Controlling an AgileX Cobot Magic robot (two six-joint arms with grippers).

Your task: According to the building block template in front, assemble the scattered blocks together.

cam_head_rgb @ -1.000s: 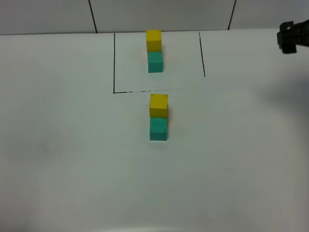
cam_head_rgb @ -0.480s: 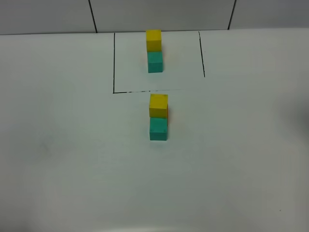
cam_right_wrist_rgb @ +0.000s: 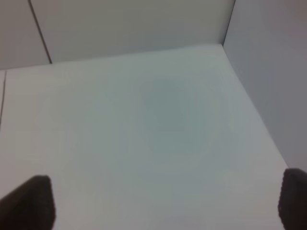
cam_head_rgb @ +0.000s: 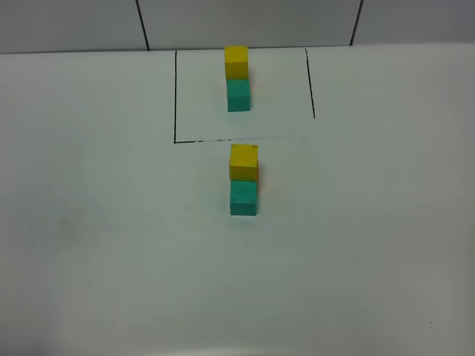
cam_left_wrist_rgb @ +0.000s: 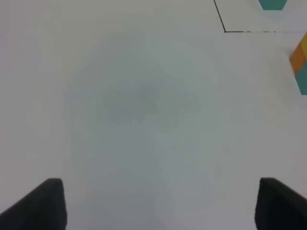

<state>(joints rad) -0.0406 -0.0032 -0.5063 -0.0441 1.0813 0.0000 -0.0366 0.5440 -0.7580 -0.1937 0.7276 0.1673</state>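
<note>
The white table (cam_head_rgb: 111,245) is seen bare between the spread fingers of the left gripper (cam_left_wrist_rgb: 156,203) and right gripper (cam_right_wrist_rgb: 165,203). The building block template (cam_head_rgb: 237,78) and the scattered blocks (cam_head_rgb: 243,180), stacked together, are found well beyond the left fingertips (cam_left_wrist_rgb: 48,201).

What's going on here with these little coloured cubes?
Nothing is being handled right now. The template, a yellow cube joined to a teal one, sits inside the marked outline. In front of it the loose blocks are already grouped the same way, orange barely peeking out. Both grippers are open, empty, away from them.
</note>
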